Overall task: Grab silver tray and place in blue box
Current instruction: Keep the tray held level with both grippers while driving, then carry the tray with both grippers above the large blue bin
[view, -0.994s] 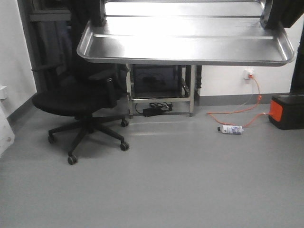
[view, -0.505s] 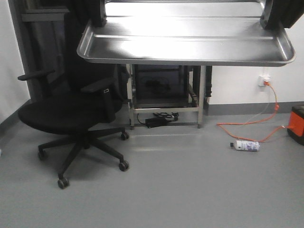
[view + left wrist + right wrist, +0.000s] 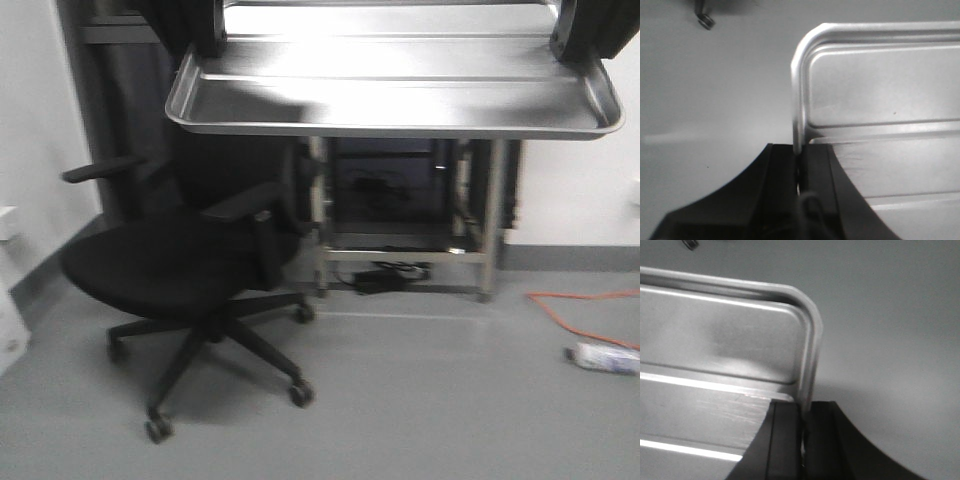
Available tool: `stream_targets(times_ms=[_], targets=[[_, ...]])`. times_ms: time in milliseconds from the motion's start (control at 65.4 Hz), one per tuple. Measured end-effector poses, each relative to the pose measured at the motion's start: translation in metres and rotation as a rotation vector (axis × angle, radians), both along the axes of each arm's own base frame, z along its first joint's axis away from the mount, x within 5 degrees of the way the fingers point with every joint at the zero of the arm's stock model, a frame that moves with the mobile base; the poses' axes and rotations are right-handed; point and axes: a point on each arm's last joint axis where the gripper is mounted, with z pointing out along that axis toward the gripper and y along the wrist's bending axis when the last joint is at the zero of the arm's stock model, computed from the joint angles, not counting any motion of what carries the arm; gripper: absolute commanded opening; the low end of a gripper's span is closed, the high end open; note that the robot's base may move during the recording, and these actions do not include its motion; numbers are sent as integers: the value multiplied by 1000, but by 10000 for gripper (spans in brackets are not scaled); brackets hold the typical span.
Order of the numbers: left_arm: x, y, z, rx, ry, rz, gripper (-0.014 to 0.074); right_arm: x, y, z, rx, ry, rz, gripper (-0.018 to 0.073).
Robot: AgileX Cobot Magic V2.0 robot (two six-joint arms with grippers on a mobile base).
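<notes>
Front view: the silver tray (image 3: 400,100) hangs level across the top of the picture. The left gripper (image 3: 208,35) is at its left end and the right gripper (image 3: 575,35) at its right end. Against the pictures of a second ago the tray sits in the same place in this view, but everything below it has slid to the right. The black office chair (image 3: 180,260) has grown larger and now stands under the tray's left half. The metal stand (image 3: 400,230) has shifted to under the tray's right half. The plastic bottle (image 3: 605,357) lies almost at the edge, below the tray's right end. The black and orange case has gone from view. I judge that the base is swinging left with the tray carried, so the grab is done and the carry is under way. The blue box shows in no view.

Left wrist view: the left gripper (image 3: 801,167) is clenched on the rolled rim of the tray (image 3: 880,85), near a rounded corner, with bare floor below.

Right wrist view: the right gripper (image 3: 804,417) likewise pinches the rim of the tray (image 3: 725,340) just behind its corner.
</notes>
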Motion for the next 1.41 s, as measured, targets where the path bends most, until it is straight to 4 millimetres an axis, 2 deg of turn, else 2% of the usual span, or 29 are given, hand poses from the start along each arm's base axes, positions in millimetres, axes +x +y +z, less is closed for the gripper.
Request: stream_targets(times_ms=[1407], targets=[[0,0,-1,0,0,-1,-105,0,0,0,0,0,0,59]])
